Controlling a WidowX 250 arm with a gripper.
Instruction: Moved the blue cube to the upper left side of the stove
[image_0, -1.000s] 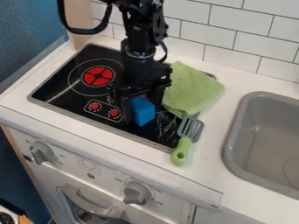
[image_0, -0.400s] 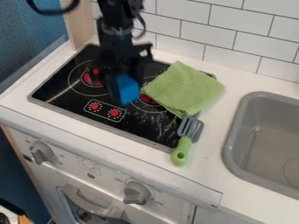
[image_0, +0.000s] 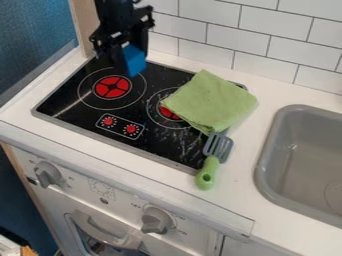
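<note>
Camera view: the blue cube (image_0: 134, 60) has just travelled a good way over the stove (image_0: 89, 129). With the clock face centred on the stove, it was near five o'clock a second ago, then passed close to the middle, and now it is between eleven and twelve, by the back edge. The arm has swung with it, up and to the left, leaving the front and middle of the stove in plain sight.

The gripper (image_0: 131, 56) is closed on the cube, its fingers parted only as far as the cube between them requires. The cube hangs tilted and looks to be clear of the surface, though how high above it I cannot tell.

For the task, this is most of the carry done: the cube has reached the back left part of the stove, beyond the left burner (image_0: 112, 87), which lies at about ten to eleven o'clock. What remains, I judge, is a slight correction towards ten or eleven if needed, a gentle lowering and the release. Being so near the back edge, the cube could land on the rim or tip as it is let go.

The green cloth (image_0: 212, 102) at three o'clock, partly over the right burner (image_0: 167, 114), and the spatula (image_0: 210, 172) between four and five have kept their places. Neither lies in the way of the set-down.
</note>
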